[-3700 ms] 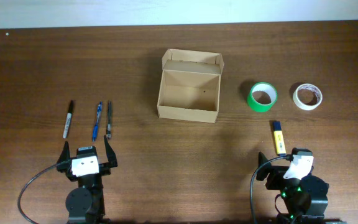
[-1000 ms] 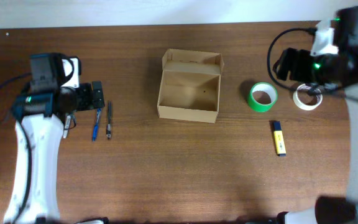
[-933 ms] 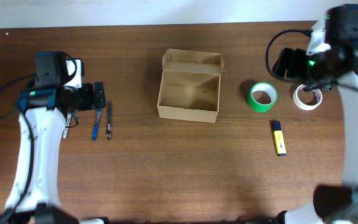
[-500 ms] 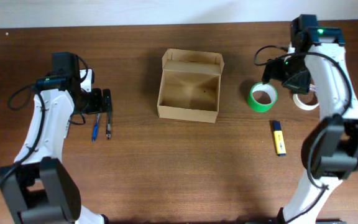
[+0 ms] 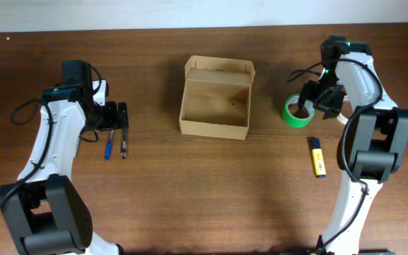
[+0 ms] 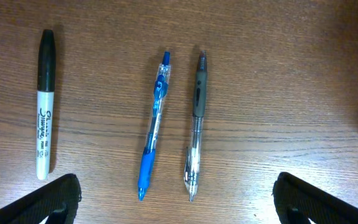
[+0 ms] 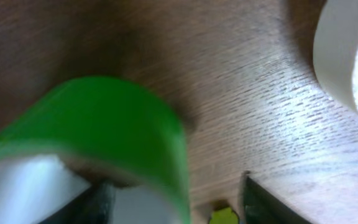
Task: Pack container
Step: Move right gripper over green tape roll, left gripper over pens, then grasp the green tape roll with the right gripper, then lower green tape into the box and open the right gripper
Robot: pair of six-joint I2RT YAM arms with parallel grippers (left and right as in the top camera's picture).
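Observation:
The container (image 5: pixel 214 99) is a tan cardboard box, open, with its flap lid at the back, at the table's middle. My left gripper (image 5: pixel 117 117) is open and hangs above a blue pen (image 6: pixel 154 124) and a grey pen (image 6: pixel 196 124); its jaws (image 6: pixel 176 202) are spread wide and empty. My right gripper (image 5: pixel 309 99) is at the green tape roll (image 5: pixel 296 113). In the right wrist view its jaws (image 7: pixel 179 205) are open and straddle the wall of the green roll (image 7: pixel 104 118), one finger inside the ring, one outside.
A black marker (image 6: pixel 44 106) lies left of the pens. A white tape roll (image 7: pixel 347 56) sits right of the green one, partly under my right arm (image 5: pixel 347 115). A yellow and blue highlighter (image 5: pixel 318 156) lies in front of the rolls.
Both arms reached out from the front edge and came down. My left gripper settled above the pens. My right gripper moved forward and down onto the green roll.

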